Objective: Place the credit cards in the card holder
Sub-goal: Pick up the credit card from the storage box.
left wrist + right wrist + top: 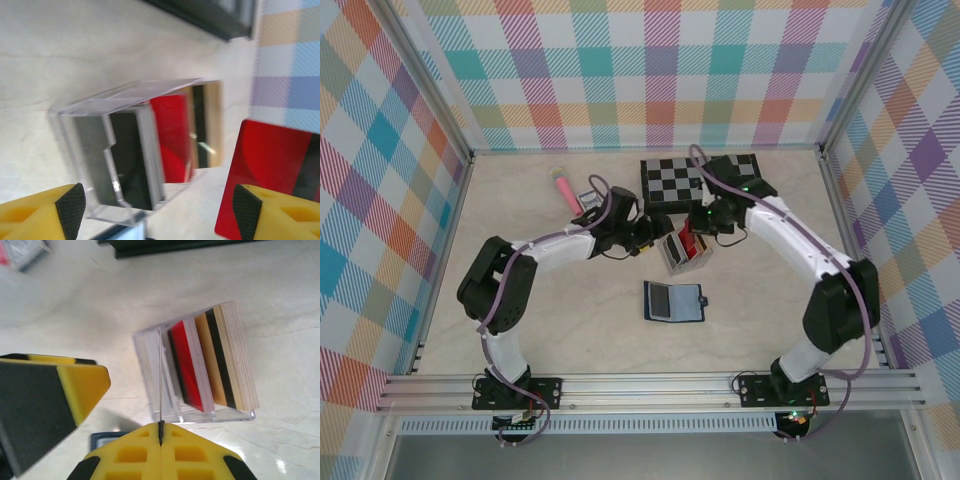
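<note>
The right pincer (161, 432) is gripping a red credit card (270, 167) beside the clear stand (148, 362) at frame centre, likely for carrying to the card holder (673, 301) lying open just below, while the left pincer (159, 212) is hovering released.

**No legible text anywhere**

Nothing readable on the credit cards (215, 360) stacked in the clear stand (150, 365): only plain red, orange, dark and cream edges. Same for the red card (270, 165) seen from the left wrist: bare red face with a dark band, no letters or digits to make out. Print on the small box (22, 250) at the far left too blurred to read. Too small to tell on the chessboard (685, 180) and the open card holder (672, 301).
</note>
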Available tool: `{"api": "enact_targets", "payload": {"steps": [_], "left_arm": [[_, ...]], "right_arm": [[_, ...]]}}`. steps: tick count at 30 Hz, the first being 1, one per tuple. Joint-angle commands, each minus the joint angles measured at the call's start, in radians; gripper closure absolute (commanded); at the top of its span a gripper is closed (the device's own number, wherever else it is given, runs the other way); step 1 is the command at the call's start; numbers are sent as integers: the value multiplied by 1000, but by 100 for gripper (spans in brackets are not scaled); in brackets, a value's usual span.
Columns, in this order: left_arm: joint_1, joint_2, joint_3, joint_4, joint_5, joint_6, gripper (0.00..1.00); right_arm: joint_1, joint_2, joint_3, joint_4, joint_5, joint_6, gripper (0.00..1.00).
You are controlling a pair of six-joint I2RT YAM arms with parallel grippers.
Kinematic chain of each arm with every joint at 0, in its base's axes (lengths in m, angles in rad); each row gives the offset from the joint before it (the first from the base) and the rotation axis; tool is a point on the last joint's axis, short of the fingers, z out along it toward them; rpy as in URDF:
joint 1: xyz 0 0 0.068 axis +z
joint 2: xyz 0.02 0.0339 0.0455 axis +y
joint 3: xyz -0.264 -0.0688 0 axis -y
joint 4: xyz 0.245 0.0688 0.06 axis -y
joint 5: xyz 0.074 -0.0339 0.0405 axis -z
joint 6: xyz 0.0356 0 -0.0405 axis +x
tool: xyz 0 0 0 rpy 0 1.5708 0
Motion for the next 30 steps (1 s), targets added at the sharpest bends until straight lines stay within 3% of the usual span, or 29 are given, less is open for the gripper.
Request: {"api": "enact_targets", "payload": {"steps": [1,8,13,19,30], "left_arm": [[37,-24,-44,276,169,-140,20],[39,24,-43,602,322,-319,20],[38,53,-33,717,381,-384,25],[37,47,-38,734,408,-387,48],[35,24,-50,738,418,-380,83]], "right_arm": [[-49,-89,-47,100,-199,79,98],[-112,-181,-115,208,-394,161,97],[-146,-195,-148,272,-490,207,97],[-172,-198,-181,346,-558,254,97],[-201,-183,-199,354,-560,265,96]]}}
